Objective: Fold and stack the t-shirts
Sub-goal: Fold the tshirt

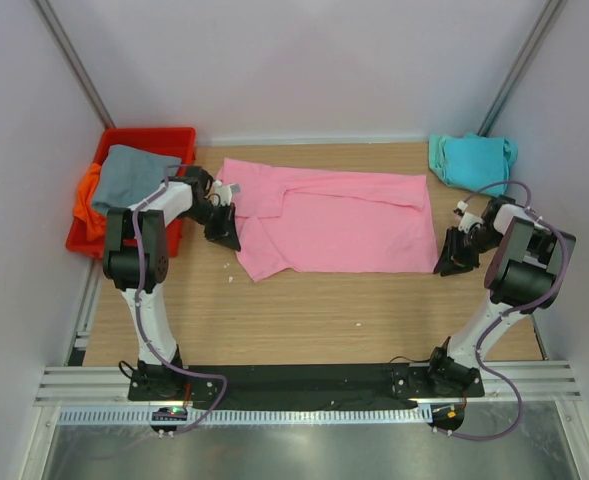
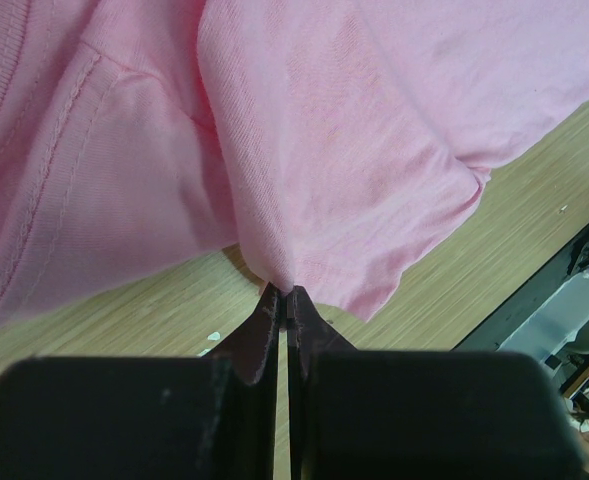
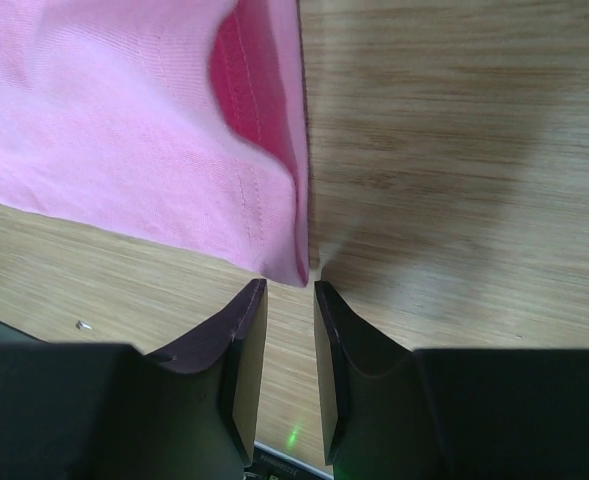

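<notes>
The pink t-shirt (image 1: pixel 334 220) lies spread across the middle of the table, partly folded. My left gripper (image 1: pixel 224 232) is at its left edge; in the left wrist view the jaws (image 2: pixel 285 292) are shut and pinch a fold of the pink t-shirt (image 2: pixel 354 170). My right gripper (image 1: pixel 447 262) is at the shirt's near right corner. In the right wrist view it is open (image 3: pixel 290 288), with the hem corner of the pink t-shirt (image 3: pixel 124 130) just beyond the fingertips, not between them. The teal t-shirt (image 1: pixel 471 160) lies folded at the back right. The grey t-shirt (image 1: pixel 134 175) and the orange t-shirt (image 1: pixel 89 200) lie in the bin.
A red plastic bin (image 1: pixel 144 135) stands at the back left, next to the left arm. Bare wooden table (image 1: pixel 324 310) runs in front of the pink shirt. Grey walls close in both sides and the back. The black base rail lies along the near edge.
</notes>
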Available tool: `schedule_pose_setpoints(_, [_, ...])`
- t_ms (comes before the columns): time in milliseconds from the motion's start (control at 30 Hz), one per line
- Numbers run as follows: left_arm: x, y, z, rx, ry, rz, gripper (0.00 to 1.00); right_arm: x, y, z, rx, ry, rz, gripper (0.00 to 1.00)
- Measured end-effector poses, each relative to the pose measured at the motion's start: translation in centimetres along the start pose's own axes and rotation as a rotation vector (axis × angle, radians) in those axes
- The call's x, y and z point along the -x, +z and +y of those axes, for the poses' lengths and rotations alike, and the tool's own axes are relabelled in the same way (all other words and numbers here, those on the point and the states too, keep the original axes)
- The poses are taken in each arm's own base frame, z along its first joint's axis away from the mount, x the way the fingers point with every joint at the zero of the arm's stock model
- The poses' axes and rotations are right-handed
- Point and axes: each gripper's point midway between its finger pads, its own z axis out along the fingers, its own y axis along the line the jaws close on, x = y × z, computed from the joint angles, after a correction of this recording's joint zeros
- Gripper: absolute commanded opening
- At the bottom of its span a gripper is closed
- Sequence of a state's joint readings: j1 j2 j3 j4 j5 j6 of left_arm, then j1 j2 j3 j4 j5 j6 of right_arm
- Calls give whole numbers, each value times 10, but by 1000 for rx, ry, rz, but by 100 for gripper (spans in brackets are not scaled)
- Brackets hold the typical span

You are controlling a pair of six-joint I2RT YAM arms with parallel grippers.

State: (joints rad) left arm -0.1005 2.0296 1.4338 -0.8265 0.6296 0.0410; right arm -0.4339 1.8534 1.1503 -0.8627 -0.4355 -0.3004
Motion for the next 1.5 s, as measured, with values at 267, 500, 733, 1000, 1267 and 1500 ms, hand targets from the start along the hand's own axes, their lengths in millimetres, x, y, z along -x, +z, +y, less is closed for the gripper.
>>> schedule_pose_setpoints(267, [0, 0, 0, 0, 0, 0, 0, 5, 4, 4, 40, 34, -4, 26])
schedule_pose_setpoints(500, [0, 0, 0, 0, 0, 1, 0, 9, 7, 5, 57, 46, -11, 1])
schedule_pose_setpoints(733, [-2, -9, -8, -8, 10, -1, 0, 14, -1, 5, 36, 10, -45, 1])
schedule_pose_setpoints(1000, [12, -53, -44, -30, 92, -96, 0, 38, -53, 25, 2, -84, -199, 1])
schedule_pose_setpoints(1267, [17, -75, -65, -56, 130, -143, 0, 43, -66, 35, 23, -99, -229, 1])
schedule_pose_setpoints(1500, [27, -94, -81, -73, 147, -164, 0, 44, -69, 40, 43, -101, -234, 1])
